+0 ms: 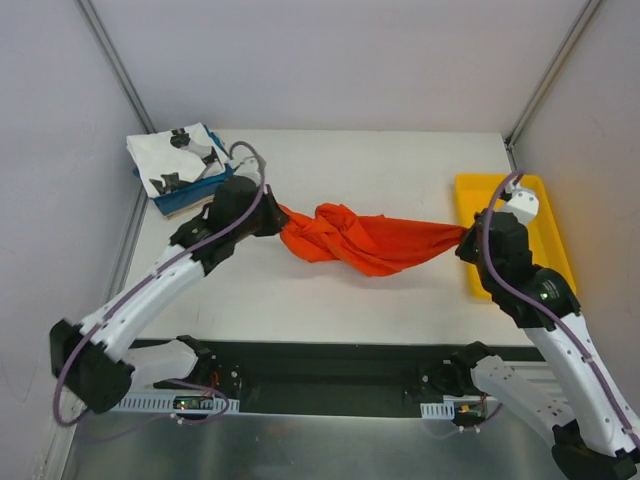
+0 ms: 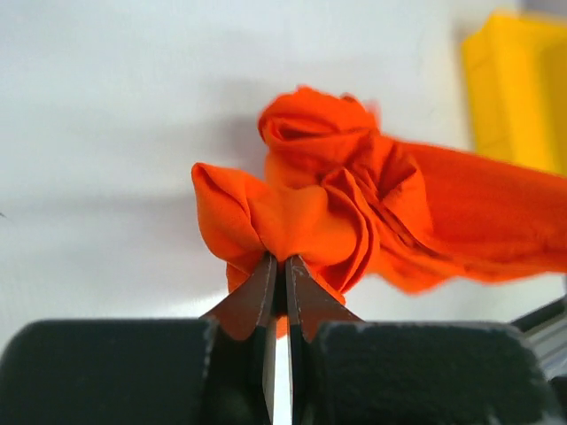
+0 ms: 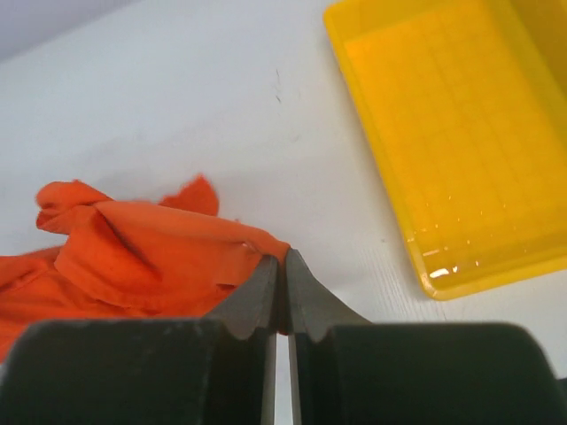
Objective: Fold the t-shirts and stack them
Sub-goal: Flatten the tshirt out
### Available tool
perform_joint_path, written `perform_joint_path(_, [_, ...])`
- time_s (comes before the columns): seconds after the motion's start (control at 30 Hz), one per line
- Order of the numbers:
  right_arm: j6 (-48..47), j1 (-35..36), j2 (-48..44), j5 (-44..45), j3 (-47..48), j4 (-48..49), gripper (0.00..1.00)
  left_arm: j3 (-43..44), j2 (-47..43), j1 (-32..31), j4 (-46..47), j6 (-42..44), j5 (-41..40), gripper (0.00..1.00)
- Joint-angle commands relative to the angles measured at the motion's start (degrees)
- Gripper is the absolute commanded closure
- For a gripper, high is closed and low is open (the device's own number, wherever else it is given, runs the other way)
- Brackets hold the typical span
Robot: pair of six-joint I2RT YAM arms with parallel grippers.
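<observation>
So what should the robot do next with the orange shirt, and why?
Probably pull both ends gently apart, lifting a little. The left gripper and right gripper each pinch an end of the orange shirt, but its middle is bunched in a twisted lump, so it likely needs spreading before folding.

Your left arm stretches forward and inward, and your right arm leans inward. The black two-finger left end effector (image 2: pixel 279 270) and right end effector (image 3: pixel 283 266) each pinch tight on the bright orange-red cloth tee (image 1: pixel 350 238).

The white tee (image 1: pixel 180 158) hides most of the blue tee (image 1: pixel 192 198); the right arm (image 1: pixel 520 270) covers part of the yellow tray (image 1: pixel 552 235).
</observation>
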Motion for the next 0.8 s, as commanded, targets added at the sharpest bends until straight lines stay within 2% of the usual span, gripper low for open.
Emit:
perform_joint_path(0.0, [-4.9,-0.4,-3.6,3.8,9.4,0.5,0.99,0.0,-16.0,-0.3,-3.9,3.4,-12.2,1.00])
perform_joint_path(0.1, [-7.2,-0.4,-5.0,1.0,14.3,0.7,0.99,1.8,-24.8,-0.3,-4.7,4.1,-12.8,1.00])
perform_joint_path(0.2, [-9.0,-0.4,-6.1,-6.8,17.5,2.3,1.00,4.9,-30.6,-0.4,-4.6,5.3,-10.7,1.00])
perform_joint_path(0.23, [-9.3,-0.4,-6.5,-11.4,19.1,4.0,0.99,5.8,-31.5,-0.3,-4.7,5.9,-10.5,1.00])
perform_joint_path(0.37, [-10.7,-0.4,-5.1,-21.0,24.6,4.9,0.99,11.1,-33.7,-0.3,-4.8,8.2,-12.6,1.00])
perform_joint_path(0.57, [-10.7,-0.3,-3.7,-24.4,31.3,2.9,1.00,17.3,-34.9,-0.3,-4.8,9.5,-7.2,1.00])
perform_joint_path(0.77, [-11.2,-0.4,-5.8,-30.0,33.5,4.6,0.99,21.3,-37.3,-0.4,-5.1,8.5,-2.8,1.00])
